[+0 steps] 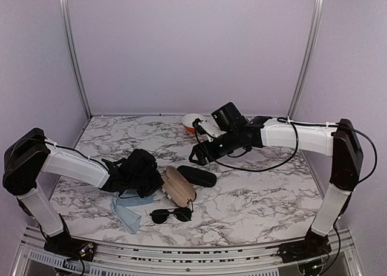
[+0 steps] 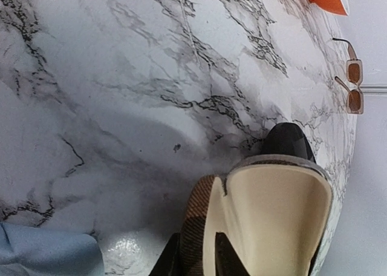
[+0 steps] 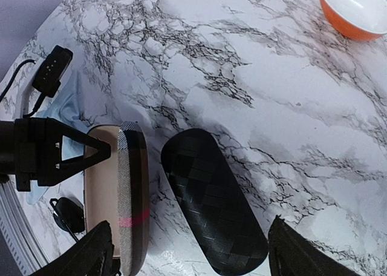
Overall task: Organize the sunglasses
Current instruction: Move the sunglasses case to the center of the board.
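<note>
While the left gripper [image 3: 100, 150], nearly closed, pinches the rim of the brown case [image 3: 133, 197], likely to hold it open, the right gripper [image 1: 199, 155] hovers wide, empty, at its 1 o'clock.

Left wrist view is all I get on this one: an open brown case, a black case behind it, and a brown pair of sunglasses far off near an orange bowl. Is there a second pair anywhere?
Observer: Yes. The black sunglasses lie on the table near its front edge, just in front of the brown case.
Operator: And the right hand, is it on anything?
Observer: No. The right hand is open and empty, with its fingers spread above the closed black case.
</note>
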